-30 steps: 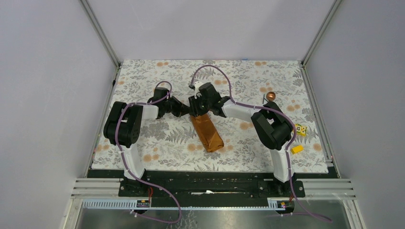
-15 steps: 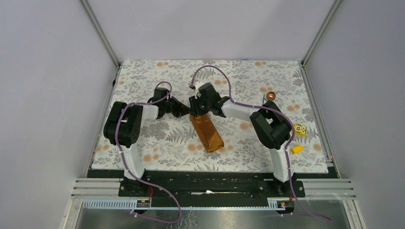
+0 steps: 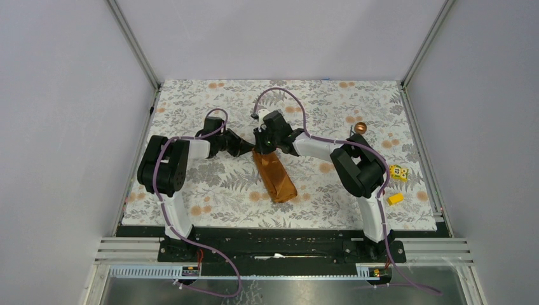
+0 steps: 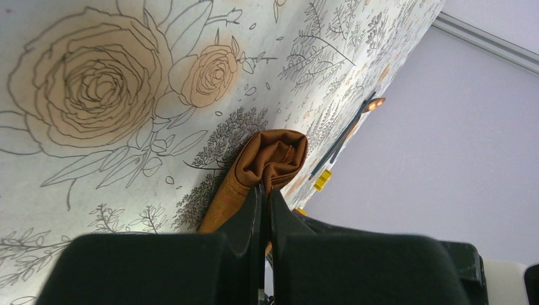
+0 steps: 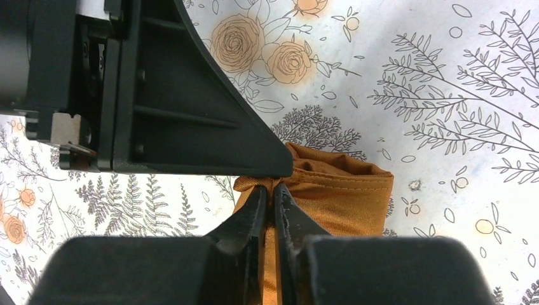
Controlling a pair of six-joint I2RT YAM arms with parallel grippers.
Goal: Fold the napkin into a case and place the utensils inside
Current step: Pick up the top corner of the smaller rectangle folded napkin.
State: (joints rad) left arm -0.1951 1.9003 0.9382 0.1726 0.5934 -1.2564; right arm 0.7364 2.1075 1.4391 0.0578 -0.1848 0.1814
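— Where does everything sit?
— Your flower-printed surface [image 3: 210,190] carries it all. Your left arm [image 3: 166,166] reaches in from 8 o'clock and your right arm [image 3: 362,168] from 4 o'clock. They meet near the middle.
— And the case [image 3: 279,181]?
— It lies at the centre, a long, narrow, flat pouch running from 11 o'clock down to 5 o'clock.
— What are my grippers doing?
— Both work at its 11 o'clock end. Your left gripper [image 4: 264,190] has its jaws pressed together on a fold of fabric at the mouth. Your right gripper [image 5: 272,194] is pinched almost closed on the fabric edge, right up against the left one.
— The utensils [image 3: 358,129]?
— You find them on the surface at 2 o'clock from the case, well apart from it, with the copper bowl showing. Your two yellow blocks [image 3: 398,171] sit at 3 to 4 o'clock, just beside the right arm.
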